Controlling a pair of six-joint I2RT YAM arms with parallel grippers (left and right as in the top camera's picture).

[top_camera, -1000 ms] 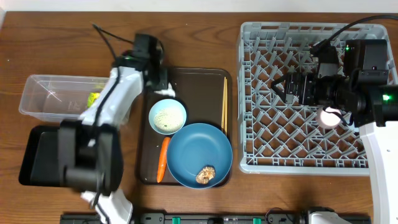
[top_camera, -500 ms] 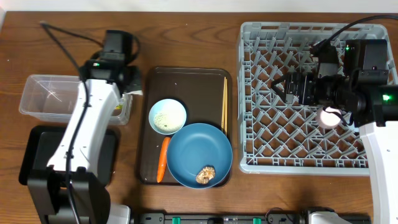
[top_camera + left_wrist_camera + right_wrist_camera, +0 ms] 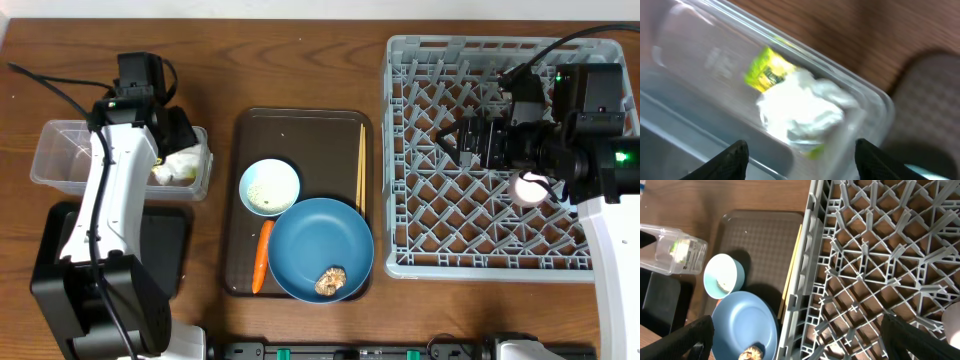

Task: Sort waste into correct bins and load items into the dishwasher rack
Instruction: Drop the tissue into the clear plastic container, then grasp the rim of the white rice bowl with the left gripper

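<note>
At the counter's left edge, crumpled white paper [image 3: 800, 112] is seen inside the clear plastic rectangular tub [image 3: 65, 160], beneath the wide-spread left end effector [image 3: 800, 149].

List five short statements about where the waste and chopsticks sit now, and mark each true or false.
1. The crumpled white paper lies inside the clear tub. True.
2. The carrot lies inside the clear tub. False: it lies on the dark-brown serving tray, beside the blue plate.
3. The brown food lump sits on the blue plate. True.
4. The chopsticks rest across the blue plate. False: they lie along the serving tray's right edge.
5. The left end effector is shut on the yellow-green wrapper. False: it is open above the tub, and the wrapper lies in the tub.
</note>
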